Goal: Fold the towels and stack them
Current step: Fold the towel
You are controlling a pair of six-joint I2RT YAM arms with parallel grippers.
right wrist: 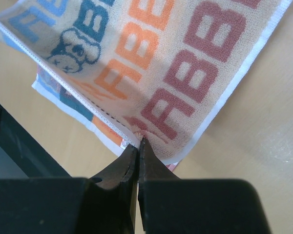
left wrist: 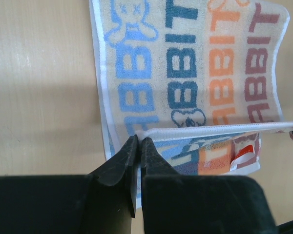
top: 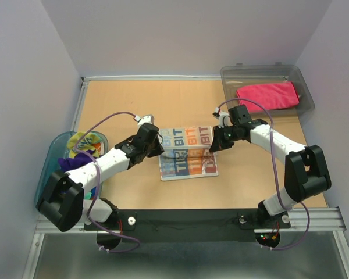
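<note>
The striped towel with big letters (top: 187, 152) lies in the middle of the table, its far half lifted and folding over the near half. My left gripper (top: 159, 149) is shut on its left corner; in the left wrist view the gripper (left wrist: 139, 141) pinches the white hem of the towel (left wrist: 185, 73). My right gripper (top: 214, 146) is shut on the right corner; in the right wrist view the gripper (right wrist: 138, 142) pinches the hem of the towel (right wrist: 151, 58). A magenta pink towel (top: 267, 95) lies folded in the clear grey bin. Several crumpled towels (top: 80, 150), yellow, purple and teal, fill the tub at left.
The clear grey plastic bin (top: 299, 81) stands at the back right corner. The blue-rimmed oval tub (top: 48, 160) sits at the table's left edge beside my left arm. Bare table lies behind and in front of the striped towel.
</note>
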